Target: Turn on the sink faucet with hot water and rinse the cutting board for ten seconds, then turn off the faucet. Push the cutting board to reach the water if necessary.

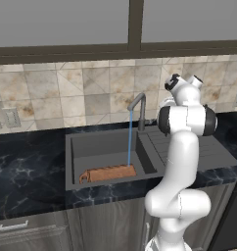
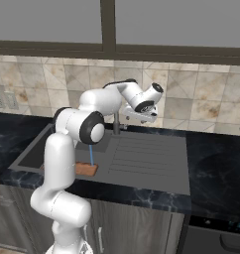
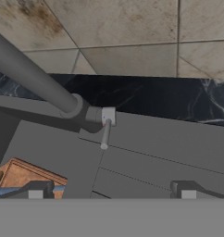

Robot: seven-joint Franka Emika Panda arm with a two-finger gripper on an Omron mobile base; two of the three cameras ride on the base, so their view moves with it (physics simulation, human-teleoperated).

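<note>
The sink faucet [image 1: 138, 109] stands behind the dark sink [image 1: 91, 143], and a thin blue stream of water [image 1: 130, 139] falls from its spout. The stream lands on the right end of the reddish-brown cutting board [image 1: 108, 173], which lies along the basin's front wall. My gripper [image 2: 137, 118] hovers just right of the faucet [image 2: 115, 124], above the drainboard's back edge. In the hand view the gripper [image 3: 111, 192] is open and holds nothing. The faucet's small lever [image 3: 106, 134] points toward it, a short way beyond the fingertips [image 3: 36, 190]. A corner of the cutting board [image 3: 26, 177] shows at lower left.
A ribbed drainboard [image 2: 142, 158] lies right of the basin, set in black marble counter [image 1: 27, 166]. A tiled wall [image 1: 81, 93] rises close behind the faucet, with wall outlets [image 1: 11, 117] at far left. My own arm [image 1: 181, 162] hides part of the drainboard.
</note>
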